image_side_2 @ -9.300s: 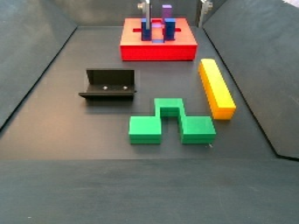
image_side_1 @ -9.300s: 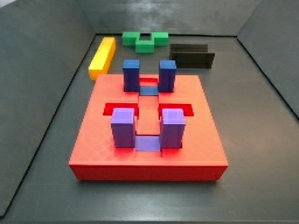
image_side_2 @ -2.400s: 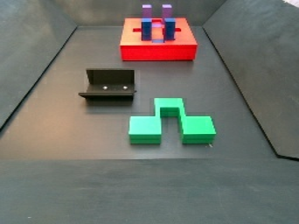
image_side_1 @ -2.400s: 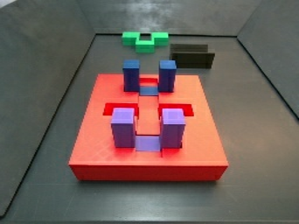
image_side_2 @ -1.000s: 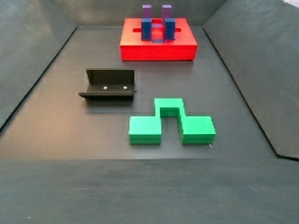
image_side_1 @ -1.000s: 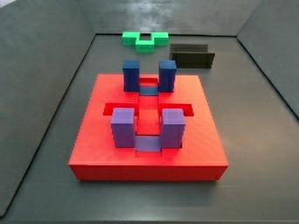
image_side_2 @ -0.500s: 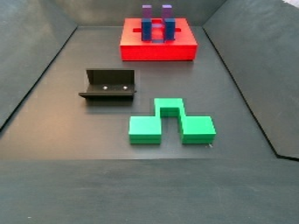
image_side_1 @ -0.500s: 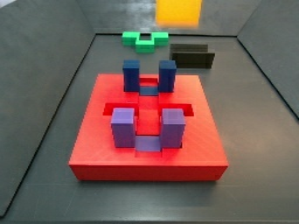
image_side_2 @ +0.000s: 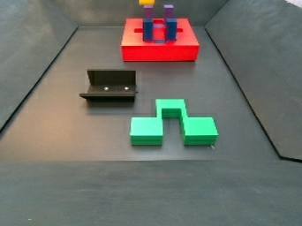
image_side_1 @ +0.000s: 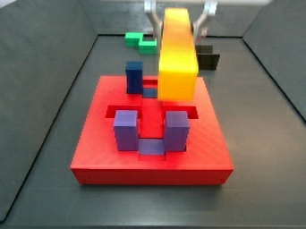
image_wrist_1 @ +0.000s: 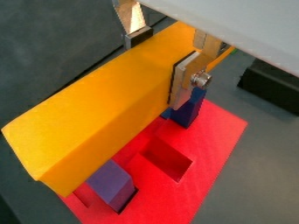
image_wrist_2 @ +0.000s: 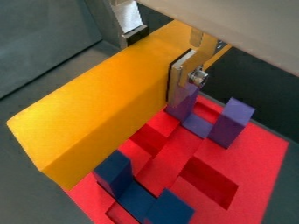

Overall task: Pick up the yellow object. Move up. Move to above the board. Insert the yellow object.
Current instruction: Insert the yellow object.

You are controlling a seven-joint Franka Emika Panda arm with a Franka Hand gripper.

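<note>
Side view: you have the gripper [image_side_1: 177, 11] clamped on the yellow object [image_side_1: 178, 55], held above the board [image_side_1: 107, 156], long axis along the lane between its blue posts [image_side_1: 125, 131], not yet inserted.

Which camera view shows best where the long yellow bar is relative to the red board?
A side view: the long yellow bar, held in the gripper, hangs above the red board. Both wrist views show it close, with only part of the board. In the remaining side view only its tip shows.
</note>
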